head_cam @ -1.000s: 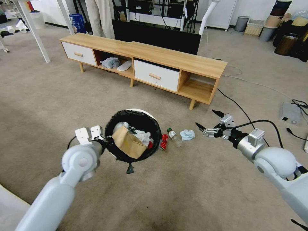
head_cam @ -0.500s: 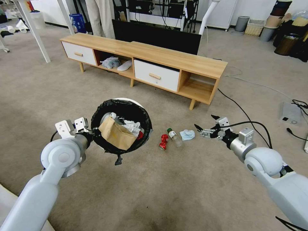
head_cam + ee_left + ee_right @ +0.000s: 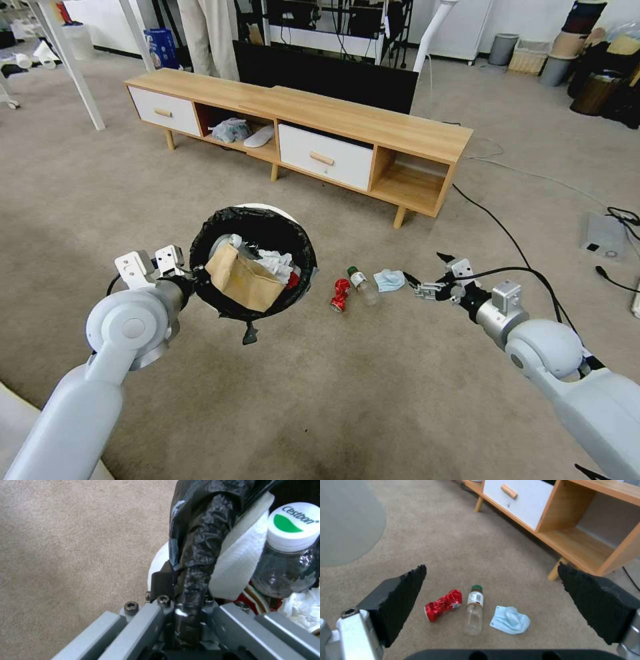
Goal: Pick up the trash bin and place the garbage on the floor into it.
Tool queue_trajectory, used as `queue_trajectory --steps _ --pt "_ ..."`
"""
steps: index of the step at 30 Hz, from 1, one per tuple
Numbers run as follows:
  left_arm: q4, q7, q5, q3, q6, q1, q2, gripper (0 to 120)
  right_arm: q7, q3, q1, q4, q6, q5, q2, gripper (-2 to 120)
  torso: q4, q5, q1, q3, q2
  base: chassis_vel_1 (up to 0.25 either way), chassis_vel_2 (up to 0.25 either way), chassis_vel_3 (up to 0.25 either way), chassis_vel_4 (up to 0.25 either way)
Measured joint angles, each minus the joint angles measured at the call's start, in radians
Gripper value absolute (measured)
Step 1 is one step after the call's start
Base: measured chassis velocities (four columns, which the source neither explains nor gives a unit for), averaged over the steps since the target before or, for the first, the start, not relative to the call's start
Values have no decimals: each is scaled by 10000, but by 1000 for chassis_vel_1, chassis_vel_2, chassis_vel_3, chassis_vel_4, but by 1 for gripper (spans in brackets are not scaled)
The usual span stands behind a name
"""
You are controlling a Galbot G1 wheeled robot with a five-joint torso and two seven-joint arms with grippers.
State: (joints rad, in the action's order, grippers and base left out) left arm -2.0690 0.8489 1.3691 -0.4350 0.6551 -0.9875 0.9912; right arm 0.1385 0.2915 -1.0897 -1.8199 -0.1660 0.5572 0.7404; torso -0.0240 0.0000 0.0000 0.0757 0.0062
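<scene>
From the head view, the left gripper (image 3: 185, 273) pinches the left rim of the trash bin (image 3: 252, 263), a small round white bin lined with crinkly black plastic, held up off the floor (image 3: 373, 387), its knotted bag tail (image 3: 250, 333) dangling. Inside lie a brown paper bag (image 3: 243, 279), white tissue (image 3: 273, 260) and a clear bottle. Right of the bin, on the carpet, lie a crushed red can (image 3: 341, 295), a clear bottle (image 3: 362, 285) and a pale blue face mask (image 3: 389, 279). The right gripper (image 3: 427, 273) hangs spread just right of the mask.

From the left wrist view, the jaws clamp the black liner (image 3: 196, 555); a white-capped bottle (image 3: 290, 552) sits beside it.

From the right wrist view, the black fingers (image 3: 401, 600) stand wide apart above can (image 3: 442, 604), bottle (image 3: 474, 610) and mask (image 3: 510, 619), near the wooden cabinet (image 3: 586, 537).
</scene>
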Motion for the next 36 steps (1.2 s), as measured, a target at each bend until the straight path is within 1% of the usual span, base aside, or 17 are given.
queue_trajectory --steps 14,19,28,29,30,33,36 --pt "-1 -39 -31 -12 -20 -44 13 0 137 -80 44 95 283 -80 128 100 1 0 0 0 0 -4 4 2 -5" --pt "4 -69 -40 -11 -37 -18 28 0 155 -68 35 100 417 -67 106 100 0 0 0 -1 0 -100 106 112 -115" --pt "33 -93 -69 27 -68 34 81 0 291 -58 67 132 593 -50 79 100 2 -1 0 0 0 -193 193 181 -183" --pt "39 -107 -70 18 -78 34 82 0 302 -70 89 138 620 -53 84 100 0 -2 0 1 0 -107 111 130 -70" --pt "43 -117 -73 11 -86 32 82 0 347 -84 99 145 653 -60 93 100 -1 5 1 5 -1 -18 50 67 -70" --pt "64 -137 -81 10 -104 45 91 0 437 -111 117 179 840 -70 97 100 3 1 1 3 -1 -6 17 22 -23" --pt "94 -143 -86 44 -120 87 133 0 479 -113 119 214 930 -72 94 100 1 -1 0 -2 0 0 0 0 0"
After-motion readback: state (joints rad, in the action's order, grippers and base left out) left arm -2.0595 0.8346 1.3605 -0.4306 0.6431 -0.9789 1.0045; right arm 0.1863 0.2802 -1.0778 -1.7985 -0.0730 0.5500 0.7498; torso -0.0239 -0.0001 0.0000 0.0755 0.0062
